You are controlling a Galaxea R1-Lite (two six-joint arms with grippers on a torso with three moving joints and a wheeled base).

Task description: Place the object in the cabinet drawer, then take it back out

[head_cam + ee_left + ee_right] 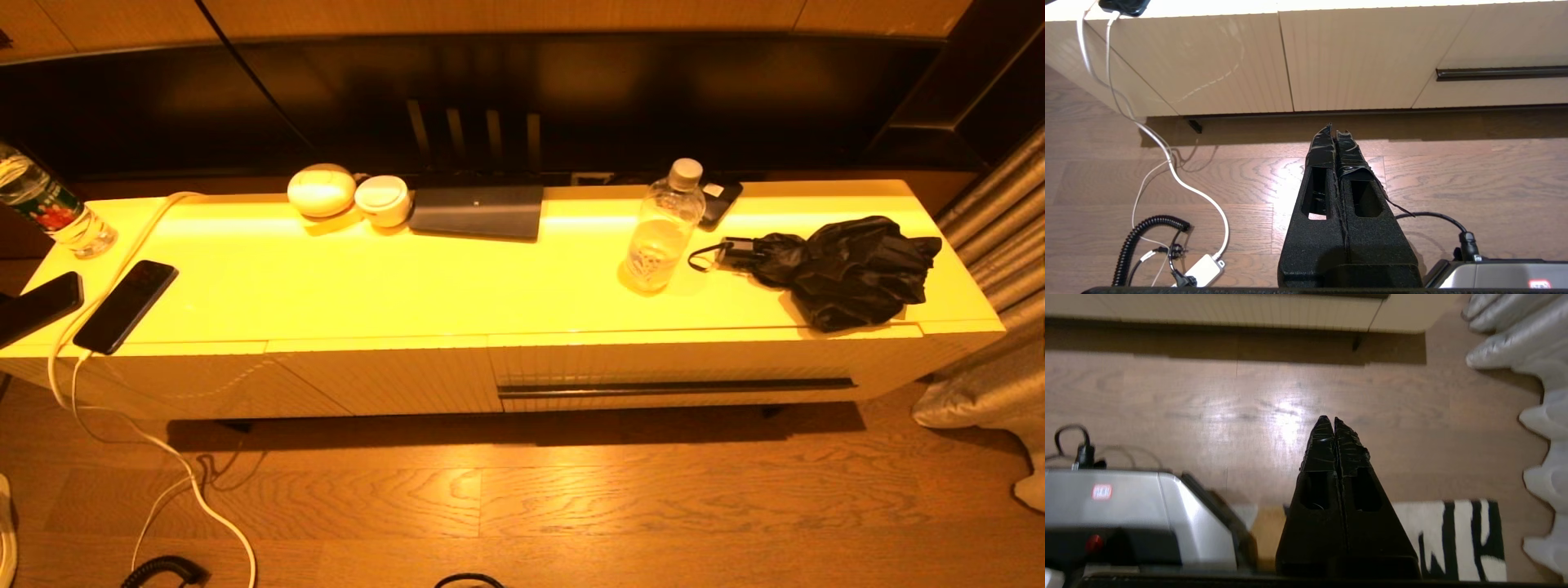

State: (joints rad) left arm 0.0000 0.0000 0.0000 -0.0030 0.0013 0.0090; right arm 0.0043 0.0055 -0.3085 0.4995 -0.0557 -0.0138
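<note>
The cabinet drawer [678, 361] is pushed in on the cabinet's right half, its ribbed cream front crossed by a long dark handle strip [676, 388]. In the left wrist view the handle strip [1502, 72] lies off to one side. On the cabinet top above the drawer stand a clear water bottle [660, 233] and a folded black umbrella [841, 265]; which one the task means I cannot tell. Neither arm shows in the head view. My left gripper [1334, 130] and right gripper [1329, 421] hang low over the wooden floor in front of the cabinet, both shut and empty.
Two dark phones [126, 305] with a white cable [188, 482] lie at the cabinet's left end beside another bottle [53, 212]. A black router [478, 211] and white round cases [322, 189] sit at the back. A grey curtain [992, 269] hangs at the right. Cables [1147, 241] trail on the floor.
</note>
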